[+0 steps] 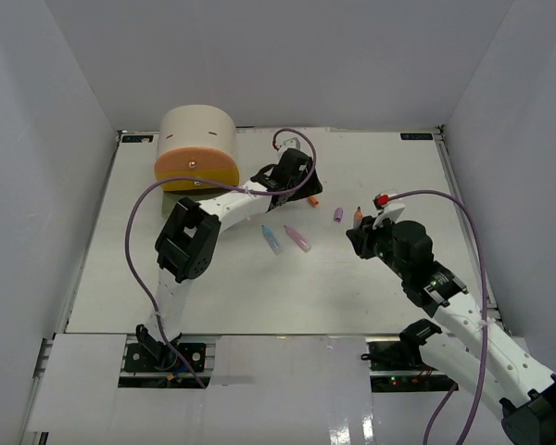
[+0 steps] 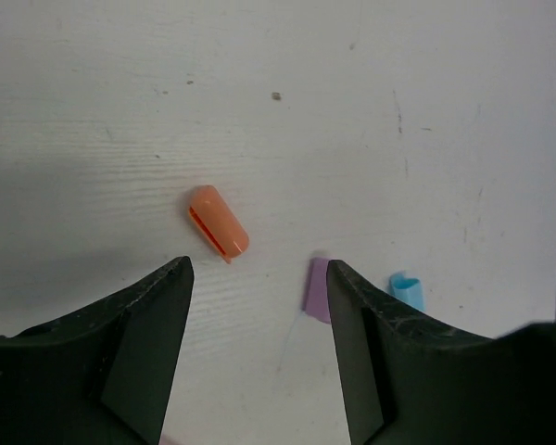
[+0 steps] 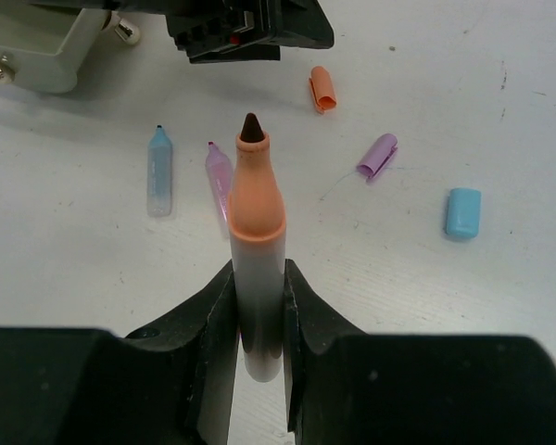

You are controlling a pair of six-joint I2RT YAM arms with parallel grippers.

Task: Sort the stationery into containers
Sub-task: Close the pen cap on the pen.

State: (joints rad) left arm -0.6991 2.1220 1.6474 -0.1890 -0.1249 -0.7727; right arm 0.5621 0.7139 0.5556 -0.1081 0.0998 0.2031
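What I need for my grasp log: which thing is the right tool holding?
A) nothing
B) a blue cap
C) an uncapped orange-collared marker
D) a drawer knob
C: the right wrist view shows the right tool shut on the orange-collared marker, its dark tip bare, while the blue cap lies loose beyond it.

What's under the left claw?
An orange cap lies on the table, ahead of the open left claw. A purple cap is partly covered by one finger, a blue cap beside it.

Left arm point(image 1: 228, 206), right arm point(image 1: 473, 324): white shells, black joint housings, matte black wedge fingers point(image 2: 148, 324), one purple cable point(image 1: 128, 243) each.
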